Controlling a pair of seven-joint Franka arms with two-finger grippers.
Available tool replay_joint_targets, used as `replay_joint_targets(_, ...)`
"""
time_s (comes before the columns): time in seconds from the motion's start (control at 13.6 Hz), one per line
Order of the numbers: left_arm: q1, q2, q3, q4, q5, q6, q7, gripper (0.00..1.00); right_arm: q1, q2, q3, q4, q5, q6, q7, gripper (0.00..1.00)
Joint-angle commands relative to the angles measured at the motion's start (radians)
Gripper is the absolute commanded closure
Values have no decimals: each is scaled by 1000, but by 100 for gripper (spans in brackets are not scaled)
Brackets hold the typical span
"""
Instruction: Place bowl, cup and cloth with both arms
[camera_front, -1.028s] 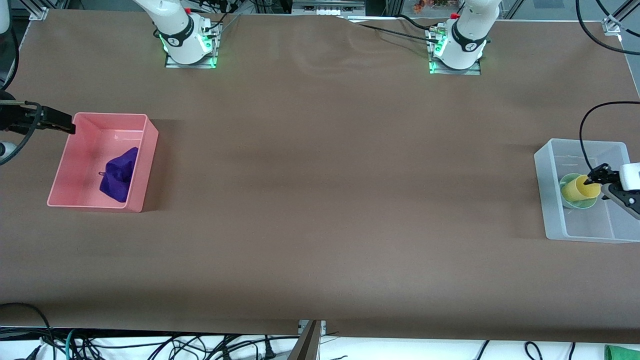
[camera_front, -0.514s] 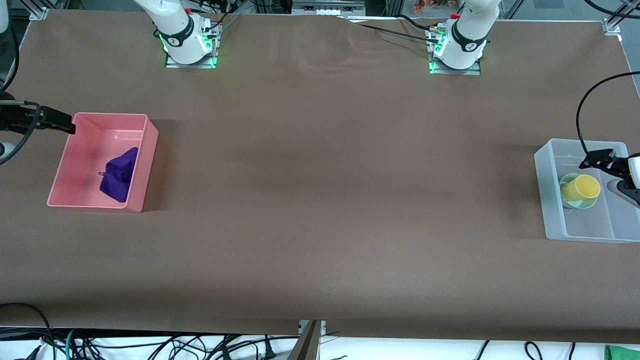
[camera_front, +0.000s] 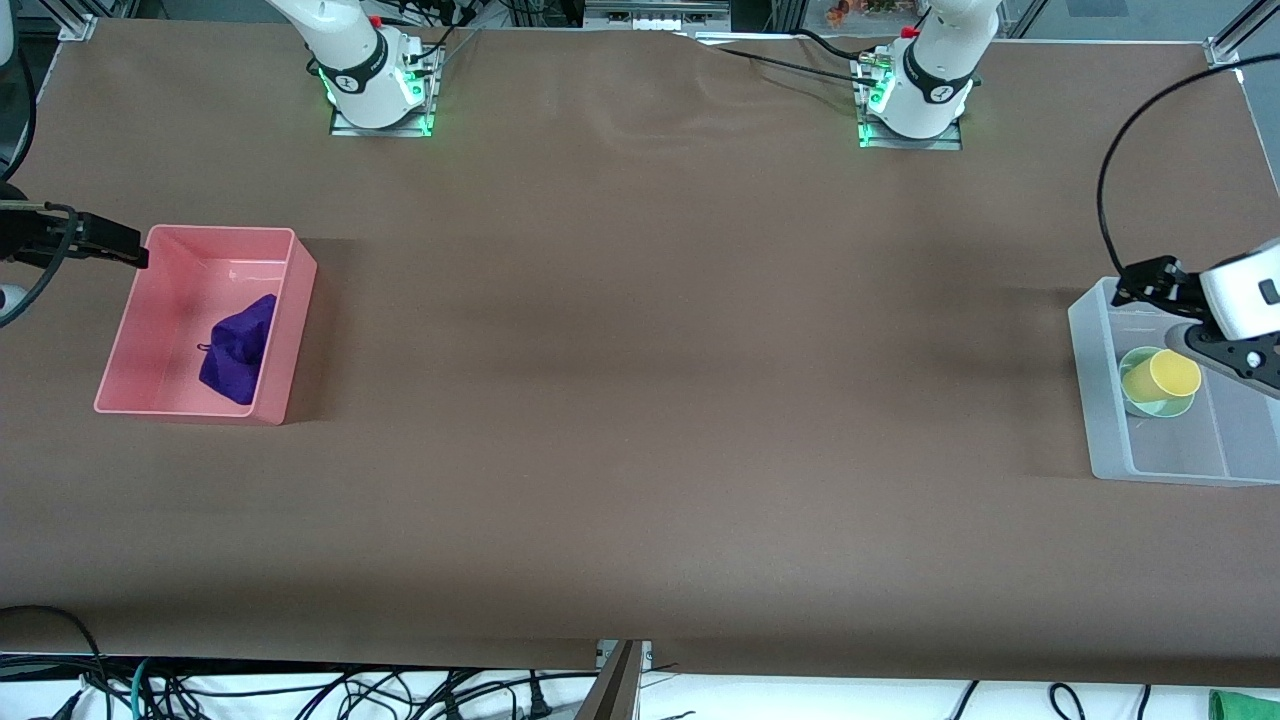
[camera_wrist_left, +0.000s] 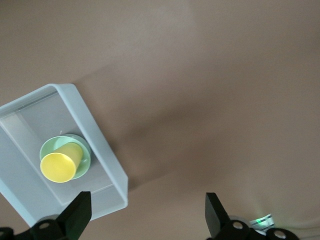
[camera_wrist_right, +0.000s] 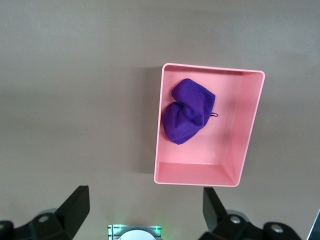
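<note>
The yellow cup (camera_front: 1162, 376) lies tilted inside the pale green bowl (camera_front: 1166, 408), and both sit in a clear bin (camera_front: 1096, 390) at the left arm's end of the table. My left gripper (camera_front: 1165, 310) hangs open and empty over the bin's corner farthest from the front camera. The left wrist view looks down on the cup (camera_wrist_left: 61, 163), bowl (camera_wrist_left: 85, 152) and bin (camera_wrist_left: 97, 140), with the left gripper (camera_wrist_left: 147, 220) wide apart. The purple cloth (camera_front: 238, 350) lies bunched in a pink bin (camera_front: 290, 330). Beside that bin's corner waits my right gripper (camera_front: 125, 247), open. The right wrist view shows the cloth (camera_wrist_right: 187, 116), the pink bin (camera_wrist_right: 247, 130) and the right gripper (camera_wrist_right: 145, 210), empty.
Brown table covering spans the stretch between the two bins. The arm bases (camera_front: 375, 90) (camera_front: 915, 100) stand along the table's edge farthest from the front camera. A black cable (camera_front: 1110, 170) arcs up from the left wrist. Cables lie off the table's near edge.
The left gripper has opened, let go of the cup's rim and risen away over the clear bin's corner. The cup stays tilted in the bowl. The right arm has not moved.
</note>
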Motion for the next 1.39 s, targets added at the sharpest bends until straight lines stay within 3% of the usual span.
replay_joint_targets(0.0,-180,-72,177,-8,-62,-19,-122,0,-7,-3,2,4,20,-11,9,0)
replay_joint_targets(0.22,-390,-168,407,-74,-187,45,-270,0,-8,-3,2,3,20,-11,8,0)
replay_joint_targets(0.37,-481,-230,494,-147,-220,59,-331,0,-8,-3,0,3,21,-11,8,0)
replay_joint_targets(0.44,-556,-257,584,-182,-229,85,-337,0,-7,-3,2,3,21,-10,8,0)
replay_joint_targets(0.51,-585,-300,612,-241,-231,136,-337,0,-7,-3,2,4,21,-11,9,0)
replay_joint_targets(0.73,-642,-432,646,-417,-220,242,-333,0,-7,-3,2,4,21,-10,9,0)
replay_joint_targets(1.32,-650,-459,647,-453,-220,254,-339,0,-7,-3,2,4,21,-3,9,0)
